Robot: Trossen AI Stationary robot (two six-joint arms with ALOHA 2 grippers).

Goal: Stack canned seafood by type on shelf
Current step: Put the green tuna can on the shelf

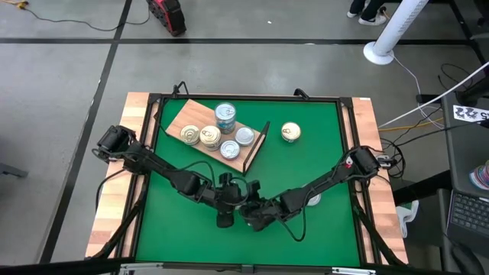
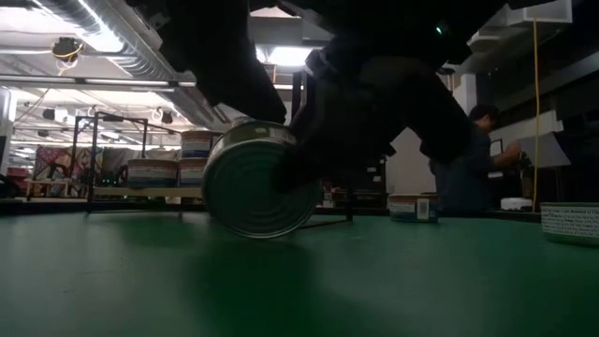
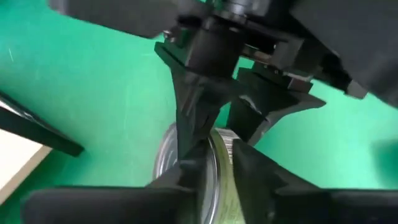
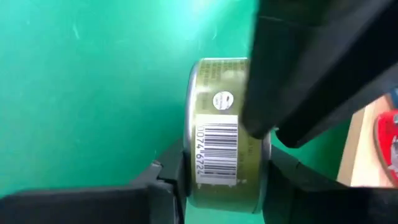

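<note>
Low over the green tabletop [image 1: 321, 153], the left tool [image 1: 227, 205] and right tool [image 1: 256, 214] meet near the front edge, only the right pinching one olive-labelled can [image 4: 225, 130] on edge, with the shelf [image 1: 200, 116] well apart.

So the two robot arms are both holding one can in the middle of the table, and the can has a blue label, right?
Not quite. The label on the can is olive green with a barcode, not blue; the right wrist view shows it. Only the right arm holds it, though the left gripper and right gripper meet at it over the green mat, on edge in the low view.
</note>
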